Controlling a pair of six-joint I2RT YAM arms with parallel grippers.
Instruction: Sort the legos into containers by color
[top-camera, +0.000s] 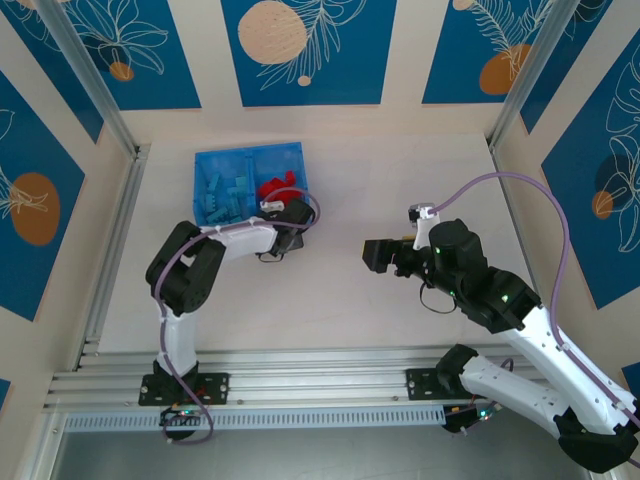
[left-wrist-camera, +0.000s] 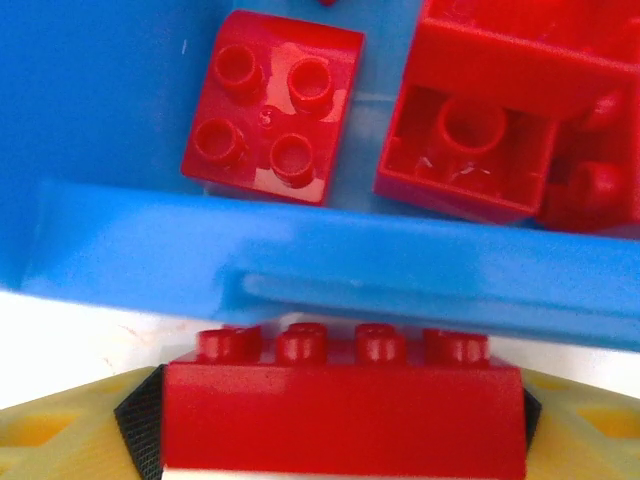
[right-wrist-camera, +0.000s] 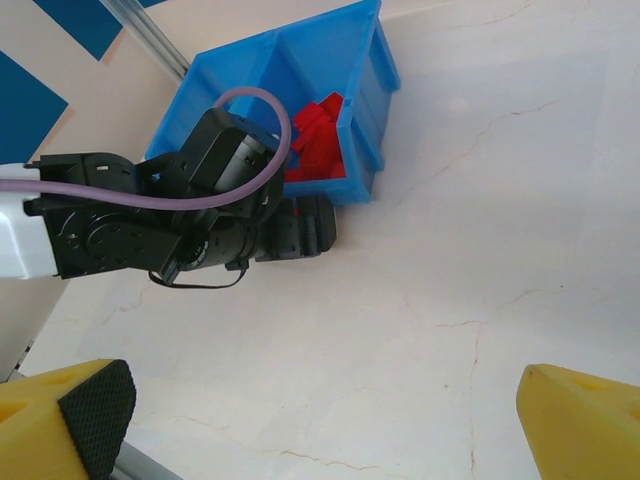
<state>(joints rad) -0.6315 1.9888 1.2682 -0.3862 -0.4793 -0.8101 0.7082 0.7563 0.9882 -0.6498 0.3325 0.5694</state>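
The left gripper (left-wrist-camera: 335, 445) has a red four-by-two brick (left-wrist-camera: 340, 400) between its jaws, a black pad against each short end. Whether the hold is firm I cannot tell.

The brick sits on its side, just outside the near wall (left-wrist-camera: 350, 270) of the blue tray and not yet over it. Beyond the wall, the red compartment holds a square four-stud brick (left-wrist-camera: 268, 110) and an upturned one (left-wrist-camera: 465, 150). In the top view, light blue bricks (top-camera: 225, 195) fill the left compartment.

- **Released here:** the brick would likely drop onto the table.
- **Pushed forward without lifting:** it could catch the wall, twist out of the pads or shove the tray.
- **Dropped on the heap:** it might bounce out.

The right gripper (right-wrist-camera: 325, 420) hangs wide and empty over bare table, well apart.
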